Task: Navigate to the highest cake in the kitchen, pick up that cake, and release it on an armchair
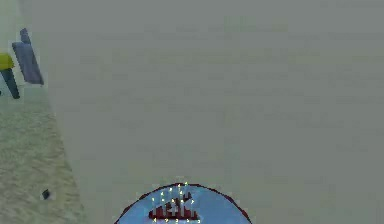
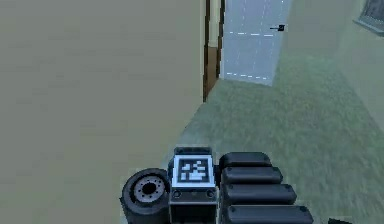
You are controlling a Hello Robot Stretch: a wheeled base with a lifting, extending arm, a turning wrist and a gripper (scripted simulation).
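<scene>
Beige wall [image 1: 200,90] x1 | white door [image 2: 248,40] x1 | yellow blob [image 1: 5,62] x1

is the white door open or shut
Shut, it seems: the white door sits flat in its opening, handle at its right edge, with no gap or room showing behind it.

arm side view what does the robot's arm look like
The arm is a stack of near-black blocks with rounded edges. Left of them sits a white square marker with black marks in a dark frame, and left of that a dark round part with a grey ring.
</scene>
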